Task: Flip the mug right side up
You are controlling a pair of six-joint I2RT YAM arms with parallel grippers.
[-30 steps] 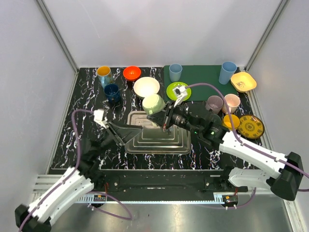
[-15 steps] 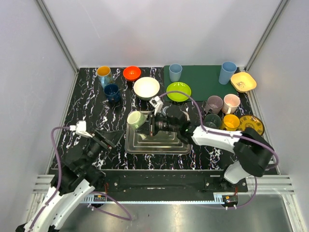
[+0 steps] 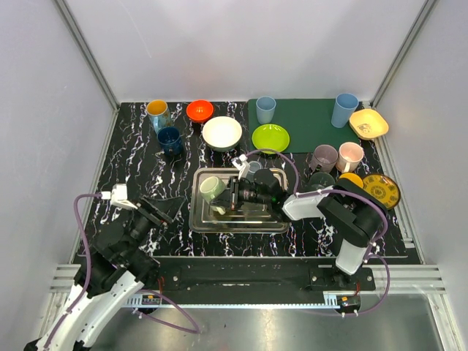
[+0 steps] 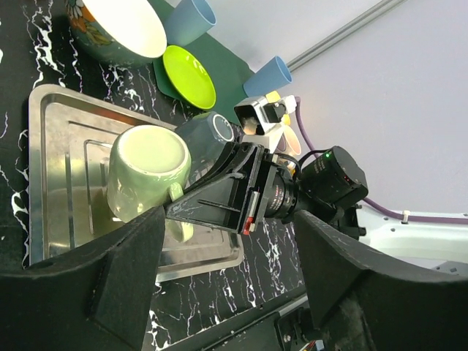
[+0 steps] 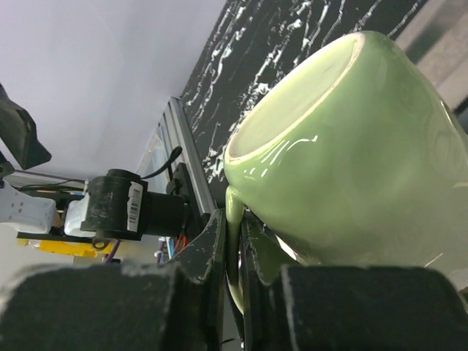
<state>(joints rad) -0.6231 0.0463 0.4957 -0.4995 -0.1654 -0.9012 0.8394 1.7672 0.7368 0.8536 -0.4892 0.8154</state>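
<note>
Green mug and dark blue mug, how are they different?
The green mug is pale green; the dark blue mug is navy. The green mug is upside down and tilted, while the dark blue mug stands upright, mouth up. The right gripper pinches the green mug's handle over the metal tray; nothing touches the dark blue mug on the table. Both are mugs.

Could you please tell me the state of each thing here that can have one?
green mug, upside down and tilted over the metal tray, not yet upright.
right gripper, fingers shut on the mug's handle.
left gripper, open, empty, left of the tray.
dark blue mug, upright.
</note>
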